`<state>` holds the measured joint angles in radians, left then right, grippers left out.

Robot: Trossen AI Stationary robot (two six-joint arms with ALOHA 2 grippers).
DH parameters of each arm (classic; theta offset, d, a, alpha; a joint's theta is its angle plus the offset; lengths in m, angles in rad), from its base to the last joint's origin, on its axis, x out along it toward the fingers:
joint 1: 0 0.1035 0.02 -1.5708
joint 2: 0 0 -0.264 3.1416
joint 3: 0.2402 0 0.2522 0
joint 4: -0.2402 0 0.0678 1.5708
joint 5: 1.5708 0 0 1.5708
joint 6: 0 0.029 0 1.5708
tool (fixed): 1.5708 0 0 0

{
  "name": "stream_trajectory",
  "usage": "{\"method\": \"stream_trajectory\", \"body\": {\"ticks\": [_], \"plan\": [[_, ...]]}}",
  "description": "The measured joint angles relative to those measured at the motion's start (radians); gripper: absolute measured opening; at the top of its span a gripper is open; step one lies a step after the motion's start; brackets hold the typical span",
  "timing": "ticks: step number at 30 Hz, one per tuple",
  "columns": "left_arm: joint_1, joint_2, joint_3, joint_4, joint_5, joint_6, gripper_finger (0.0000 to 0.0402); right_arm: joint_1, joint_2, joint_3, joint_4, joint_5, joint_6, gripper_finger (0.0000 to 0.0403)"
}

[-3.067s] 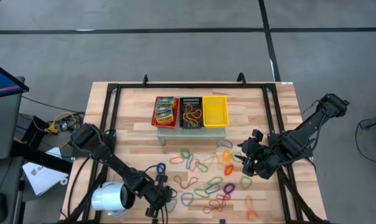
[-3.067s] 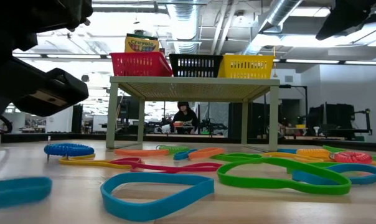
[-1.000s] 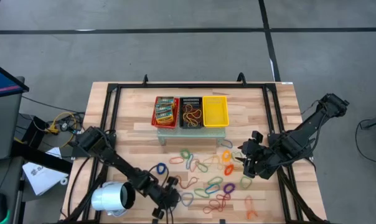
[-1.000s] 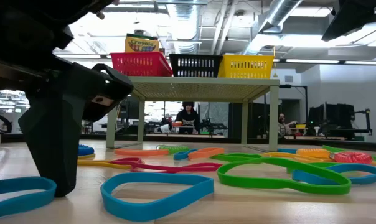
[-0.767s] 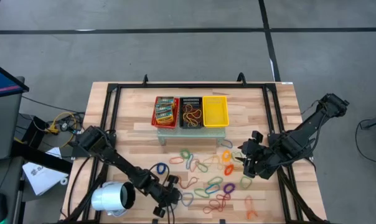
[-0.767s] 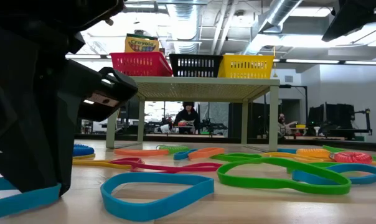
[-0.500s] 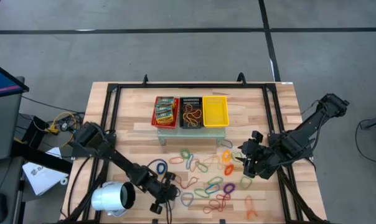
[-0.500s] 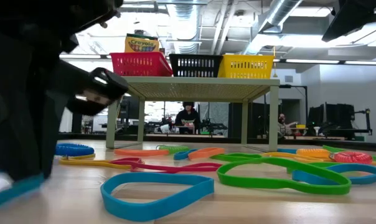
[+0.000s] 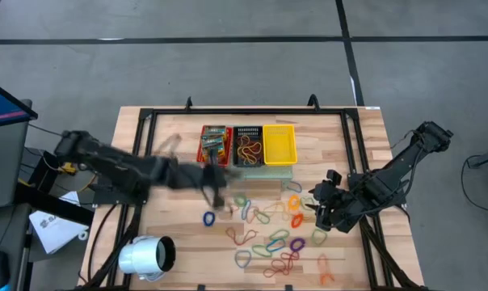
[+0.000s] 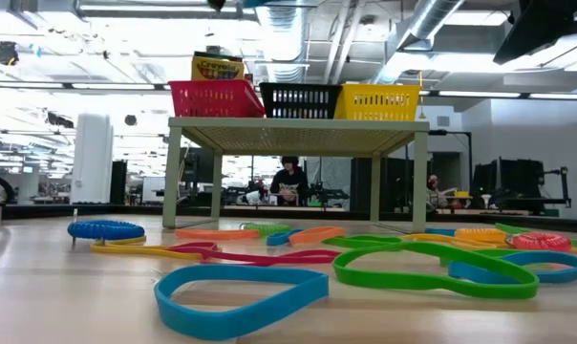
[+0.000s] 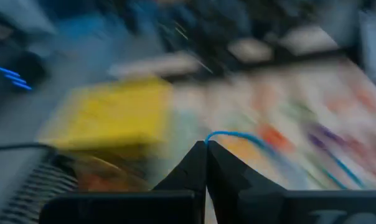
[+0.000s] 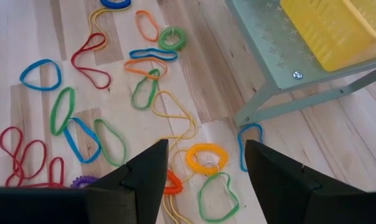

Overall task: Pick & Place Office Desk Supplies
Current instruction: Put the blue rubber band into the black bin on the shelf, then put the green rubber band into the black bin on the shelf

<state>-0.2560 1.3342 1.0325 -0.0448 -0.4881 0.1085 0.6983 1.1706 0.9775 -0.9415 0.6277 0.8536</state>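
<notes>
Stretching across toward the black basket (image 9: 214, 145), left gripper (image 11: 206, 147) jaws pinched on a blue band (image 11: 238, 136); right gripper (image 12: 203, 155) jaws apart.

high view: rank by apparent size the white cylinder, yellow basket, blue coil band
1. White cylinder, the largest footprint.
2. Yellow basket, only slightly smaller; it sits raised on the small stand, nearer the camera, so that ranking is unsure.
3. Blue coil band, clearly the smallest.

Rubber-band loops (image 9: 268, 230) lie before the raised baskets (image 9: 247, 145).
</notes>
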Motion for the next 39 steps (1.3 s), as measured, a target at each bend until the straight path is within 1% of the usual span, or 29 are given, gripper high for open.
{"method": "stream_trajectory", "body": {"ticks": [2, 6, 8, 10, 13, 15, 18, 21, 25, 29, 33, 36, 39], "plan": [[0.083, -0.037, 0.001, 0.063, 0.014, 0.062, 0.0001, -0.002, 0.000, 0.000, 0.000, 0.000, 0.000, 0.0209], [0.246, -0.050, 0.002, 0.146, 0.120, 0.122, 0.0001, -0.015, 0.000, 0.000, 0.000, 0.000, 0.002, 0.0209], [0.311, -0.044, 0.002, 0.155, 0.143, 0.127, 0.0001, -0.027, 0.000, 0.000, -0.001, 0.000, 0.002, 0.0209], [0.371, -0.027, 0.002, 0.156, 0.187, 0.126, 0.0001, -0.043, 0.000, 0.000, 0.001, 0.000, 0.003, 0.0209], [0.423, 0.012, 0.001, 0.150, 0.261, 0.126, 0.0004, -0.067, 0.000, 0.000, 0.005, 0.000, 0.002, 0.0209], [0.431, 0.034, 0.001, 0.147, 0.276, 0.147, 0.0004, -0.084, 0.000, 0.000, 0.004, 0.000, 0.002, 0.0209], [0.426, 0.062, 0.001, 0.122, 0.279, 0.219, 0.0007, -0.107, 0.000, 0.000, 0.003, 0.000, 0.002, 0.0209], [0.403, 0.070, 0.001, 0.128, 0.277, 0.277, 0.0026, -0.123, 0.000, 0.000, 0.002, 0.000, 0.002, 0.0209], [0.379, 0.063, 0.001, 0.123, 0.282, 0.282, 0.0078, -0.133, 0.000, 0.000, 0.004, 0.000, 0.002, 0.0209], [0.365, 0.050, 0.003, 0.093, 0.283, 0.276, 0.0149, -0.135, 0.000, 0.000, 0.028, 0.001, 0.002, 0.0209], [0.357, 0.047, 0.002, 0.054, 0.280, 0.196, 0.0215, -0.135, 0.000, 0.000, 0.052, 0.001, 0.002, 0.0209], [0.351, 0.038, 0.002, 0.030, 0.276, 0.124, 0.0242, -0.135, 0.000, 0.000, 0.065, 0.001, 0.002, 0.0209], [0.316, -0.007, 0.026, -0.020, 0.256, 0.118, 0.0250, -0.137, 0.000, 0.000, 0.090, 0.001, 0.002, 0.0209]]}}
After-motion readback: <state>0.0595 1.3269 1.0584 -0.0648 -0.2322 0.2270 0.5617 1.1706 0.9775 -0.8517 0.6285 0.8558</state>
